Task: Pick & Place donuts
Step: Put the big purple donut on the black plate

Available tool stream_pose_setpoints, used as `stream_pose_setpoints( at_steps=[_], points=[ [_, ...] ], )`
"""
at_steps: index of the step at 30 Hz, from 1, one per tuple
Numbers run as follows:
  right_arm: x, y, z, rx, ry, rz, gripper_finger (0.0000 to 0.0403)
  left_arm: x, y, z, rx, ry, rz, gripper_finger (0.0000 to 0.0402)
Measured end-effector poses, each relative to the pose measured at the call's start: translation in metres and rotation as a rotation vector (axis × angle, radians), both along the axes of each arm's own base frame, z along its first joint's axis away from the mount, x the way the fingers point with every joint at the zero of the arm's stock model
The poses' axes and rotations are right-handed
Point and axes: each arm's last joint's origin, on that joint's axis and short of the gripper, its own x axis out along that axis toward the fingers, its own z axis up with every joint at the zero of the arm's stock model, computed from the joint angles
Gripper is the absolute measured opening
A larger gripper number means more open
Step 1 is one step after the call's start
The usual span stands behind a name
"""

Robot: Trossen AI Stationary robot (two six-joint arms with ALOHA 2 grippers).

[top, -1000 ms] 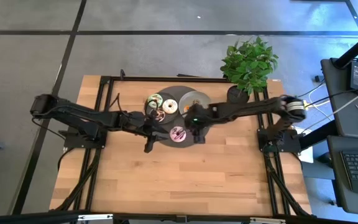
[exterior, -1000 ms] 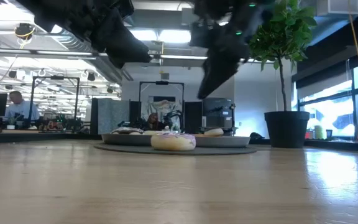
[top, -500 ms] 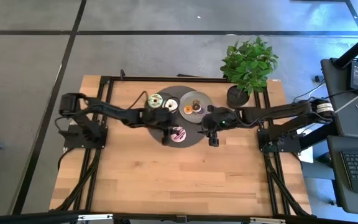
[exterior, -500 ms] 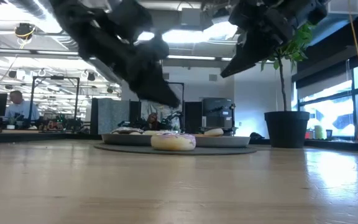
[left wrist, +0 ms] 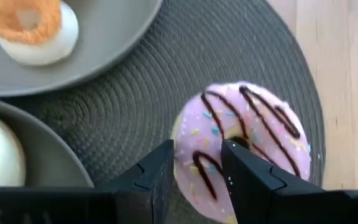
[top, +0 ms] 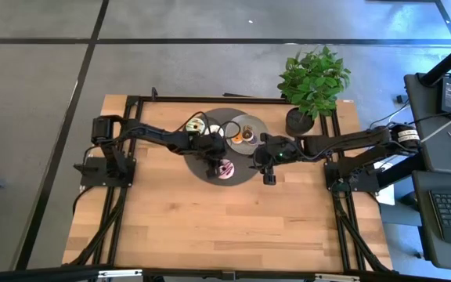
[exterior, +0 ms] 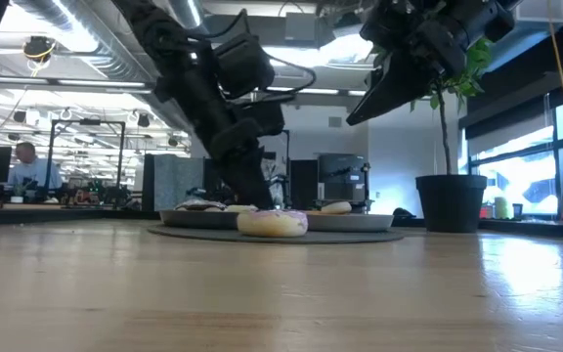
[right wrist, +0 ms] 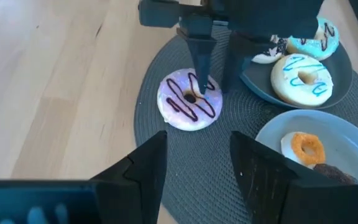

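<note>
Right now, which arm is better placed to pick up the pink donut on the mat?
Left. The left gripper already straddles the pink donut, one finger at its hole; the right gripper hangs beside the mat.

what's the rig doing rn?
Left end effector is down over the pink donut on the round dark mat, one finger outside the ring and the other at its hole, open, not closed on it yet. Right end effector hangs open above the mat's edge, waiting. Other donuts sit on two grey plates beside it.
</note>
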Motion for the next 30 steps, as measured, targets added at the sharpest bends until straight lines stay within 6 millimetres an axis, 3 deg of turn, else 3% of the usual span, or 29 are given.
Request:
stream_pose_setpoints(
  at_steps=[20,30],
  points=[
    [-0.001,0.0,-0.001,-0.02,0.01,0.008,0.0177,-0.002,-0.007,-0.002,-0.006,0.038,0.011,0.0127],
    [-0.001,0.0,-0.001,-0.021,0.011,0.008,0.0177,-0.001,-0.014,-0.002,0.026,0.041,-0.038,0.0055]
  ],
)
